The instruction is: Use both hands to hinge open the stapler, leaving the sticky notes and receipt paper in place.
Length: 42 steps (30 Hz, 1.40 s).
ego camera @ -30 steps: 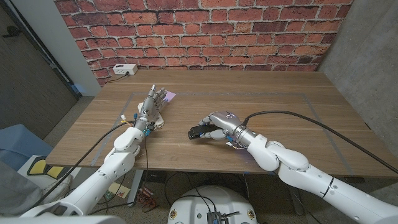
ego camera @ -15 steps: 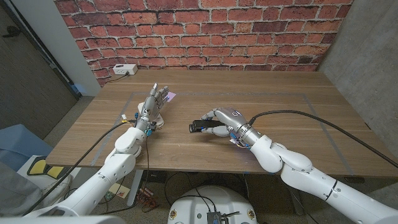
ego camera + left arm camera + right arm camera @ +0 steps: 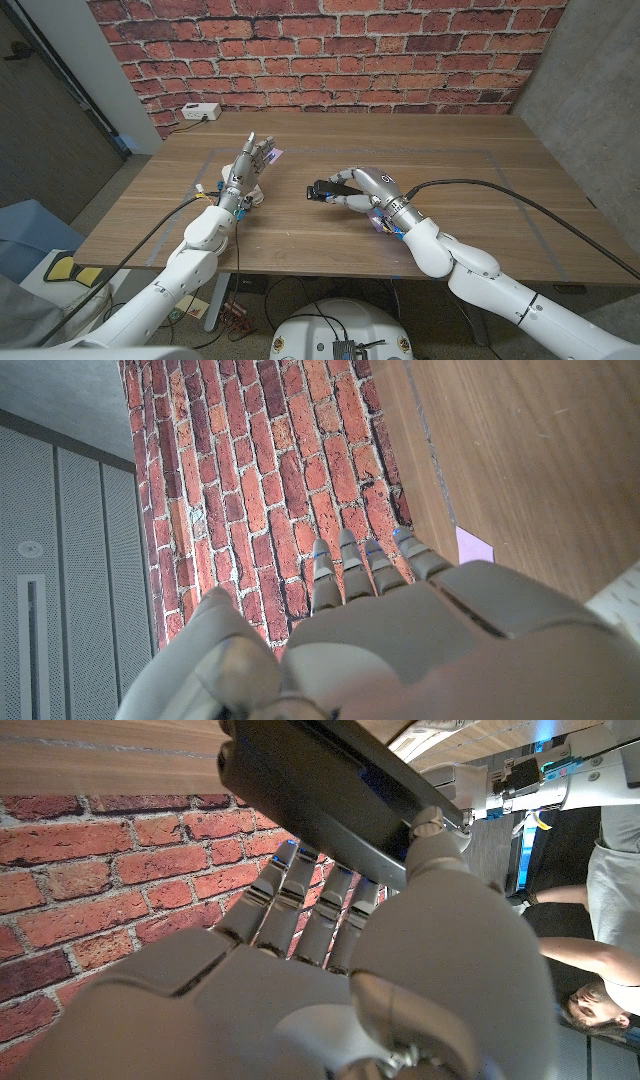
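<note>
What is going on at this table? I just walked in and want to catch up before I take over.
The right robot hand holds a black stapler lifted off the wooden table; the stapler looks closed. The left robot hand holds nothing, fingers extended, near a purple sticky note and a white receipt paper. The stapler has not been hinged open yet; the left robot hand would likely need to come over to help.
</note>
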Available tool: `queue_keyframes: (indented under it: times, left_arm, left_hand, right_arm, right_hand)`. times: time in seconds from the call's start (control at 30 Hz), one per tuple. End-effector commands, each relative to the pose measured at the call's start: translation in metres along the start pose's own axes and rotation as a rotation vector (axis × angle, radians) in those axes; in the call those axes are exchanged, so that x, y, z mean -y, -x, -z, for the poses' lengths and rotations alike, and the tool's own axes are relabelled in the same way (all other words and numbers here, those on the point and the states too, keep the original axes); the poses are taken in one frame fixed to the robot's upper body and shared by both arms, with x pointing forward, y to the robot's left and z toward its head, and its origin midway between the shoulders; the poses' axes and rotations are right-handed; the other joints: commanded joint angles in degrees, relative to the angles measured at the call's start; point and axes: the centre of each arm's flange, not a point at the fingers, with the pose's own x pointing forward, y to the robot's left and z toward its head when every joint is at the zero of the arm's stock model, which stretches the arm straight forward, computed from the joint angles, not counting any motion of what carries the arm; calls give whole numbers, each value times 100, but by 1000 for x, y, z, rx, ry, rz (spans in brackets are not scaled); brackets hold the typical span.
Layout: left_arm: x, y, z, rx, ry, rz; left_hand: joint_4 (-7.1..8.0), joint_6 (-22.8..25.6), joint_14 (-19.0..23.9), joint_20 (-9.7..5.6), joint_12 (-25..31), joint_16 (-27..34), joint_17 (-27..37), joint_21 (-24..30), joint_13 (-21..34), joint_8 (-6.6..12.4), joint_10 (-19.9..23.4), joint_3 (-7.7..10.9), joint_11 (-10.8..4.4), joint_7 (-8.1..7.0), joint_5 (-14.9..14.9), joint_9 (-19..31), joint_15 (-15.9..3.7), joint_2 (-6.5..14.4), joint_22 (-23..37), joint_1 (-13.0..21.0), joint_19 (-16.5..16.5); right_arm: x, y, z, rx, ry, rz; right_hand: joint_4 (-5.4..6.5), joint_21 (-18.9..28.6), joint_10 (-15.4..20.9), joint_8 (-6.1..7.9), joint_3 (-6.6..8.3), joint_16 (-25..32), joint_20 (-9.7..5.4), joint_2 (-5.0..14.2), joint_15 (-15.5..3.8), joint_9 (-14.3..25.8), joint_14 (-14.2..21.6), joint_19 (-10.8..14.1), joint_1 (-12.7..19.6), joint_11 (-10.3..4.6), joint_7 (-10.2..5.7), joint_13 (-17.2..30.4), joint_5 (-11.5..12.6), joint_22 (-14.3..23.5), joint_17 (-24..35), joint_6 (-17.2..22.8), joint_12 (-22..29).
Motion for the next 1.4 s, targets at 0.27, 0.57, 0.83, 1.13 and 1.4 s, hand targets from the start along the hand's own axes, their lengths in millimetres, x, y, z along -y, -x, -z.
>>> queue_keyframes:
  times: [0.27,0.57,0.83,1.13,1.4]
  left_arm:
    - [23,7,-29,45,-31,98]
    - [29,15,-31,59,-37,96]
    - [34,19,-24,115,18,63]
    - [47,18,-25,157,14,69]
    - [55,20,-20,181,11,34]
  left_hand:
    - [-55,28,70,19,30,13,20,-5,35,24,69,12,7,-10,3,12,-14,22,19,70,69]
    - [-71,88,87,26,35,13,20,-7,39,29,96,19,3,10,-4,15,-8,19,19,85,68]
    - [-144,416,184,17,53,25,20,-3,50,7,248,66,-136,92,-27,20,-111,35,19,150,94]
    - [-316,105,241,40,2,16,15,-14,56,-120,188,165,-202,-14,-41,17,-146,31,13,379,101]
    - [-587,85,246,125,51,6,20,-41,97,-108,312,235,-246,-62,-70,23,-131,-107,13,692,29]
  right_arm:
    - [12,-11,5,-64,-115,98]
    - [17,-11,15,-61,-192,165]
    - [21,-8,14,-98,-253,238]
    - [21,-5,16,-120,-310,297]
    - [20,-1,16,-142,-356,336]
  right_hand:
    - [127,31,28,-26,187,-84,-361,581,-898,13,29,24,562,-84,-107,28,-15,24,19,80,-2]
    - [124,36,63,-30,188,-75,-352,578,-901,18,58,19,573,-80,-110,23,-20,27,46,85,2]
    - [134,43,77,-32,182,-72,-290,576,-892,24,89,12,565,-94,-72,33,-29,31,74,93,5]
    - [144,60,76,-27,185,-81,-251,585,-890,31,106,29,561,-86,-30,59,-36,36,97,120,12]
    - [149,75,128,-23,184,-77,-240,583,-885,37,141,43,558,-72,-10,65,-42,39,123,144,30]
